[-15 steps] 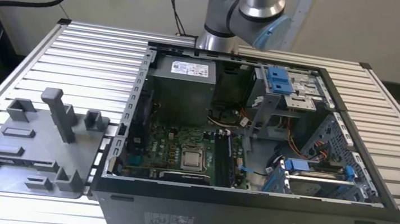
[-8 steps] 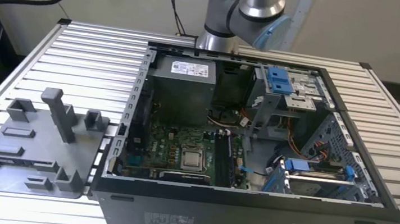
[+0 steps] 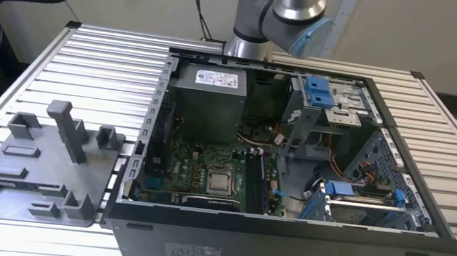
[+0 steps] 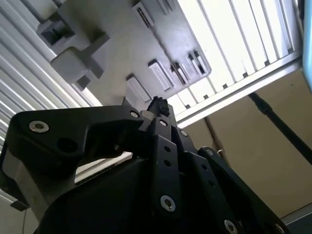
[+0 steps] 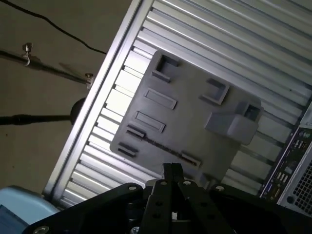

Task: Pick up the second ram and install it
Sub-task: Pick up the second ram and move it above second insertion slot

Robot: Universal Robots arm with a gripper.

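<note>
My gripper [image 5: 171, 169] hangs high over the grey fixture plate [image 5: 185, 117] and touches nothing. Its black fingers meet at the tips, shut and empty, as the second wrist view also shows for the gripper [image 4: 158, 105]. A slim dark strip [image 5: 165, 147] stands edge-on in the plate's long slot. It fits the second ram, though only its edge shows. In the exterior view the same strip [image 3: 20, 183] lies near the front of the fixture plate [image 3: 37, 145]. A dark memory stick [image 3: 255, 184] sits in the motherboard [image 3: 198, 170] slots.
The open computer case [image 3: 285, 238] lies on the slatted aluminium table [image 3: 107, 56], at the fixture's right in the exterior view. Inside are a power supply [image 3: 206, 99], blue drive brackets [image 3: 319, 92] and loose cables. A tall grey post rises from the fixture. The arm's base [image 3: 277, 11] stands behind the case.
</note>
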